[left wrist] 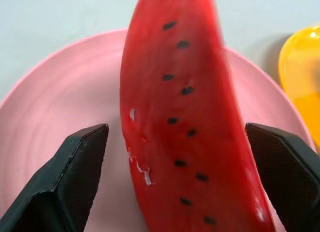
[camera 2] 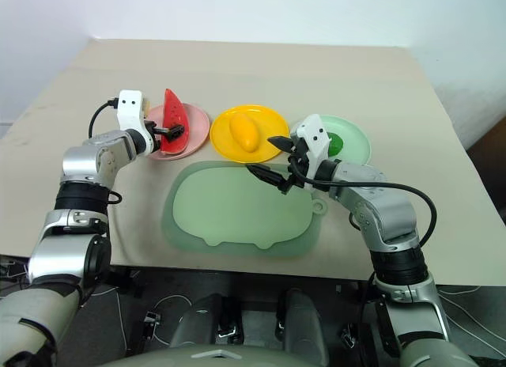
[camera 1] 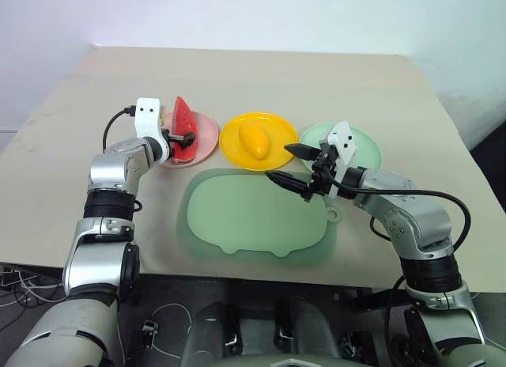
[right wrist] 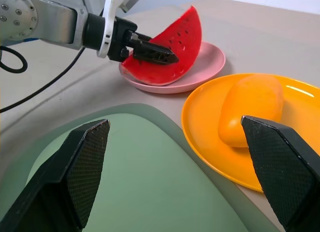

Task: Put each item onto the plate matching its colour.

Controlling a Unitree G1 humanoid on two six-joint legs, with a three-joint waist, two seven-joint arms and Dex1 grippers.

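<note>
Left gripper (left wrist: 175,157): my jaws stood parted either side of the watermelon wedge (camera 1: 183,128), not pinching it
Watermelon wedge: stood on the pink plate (camera 1: 207,134), far left
Right gripper (camera 1: 293,166): mine gaped, nothing in it, over the mat (camera 1: 245,217)
Mango (camera 1: 254,140): on yellow plate (camera 1: 235,142)
Lime (camera 2: 334,143): on green plate (camera 2: 356,145)
</note>
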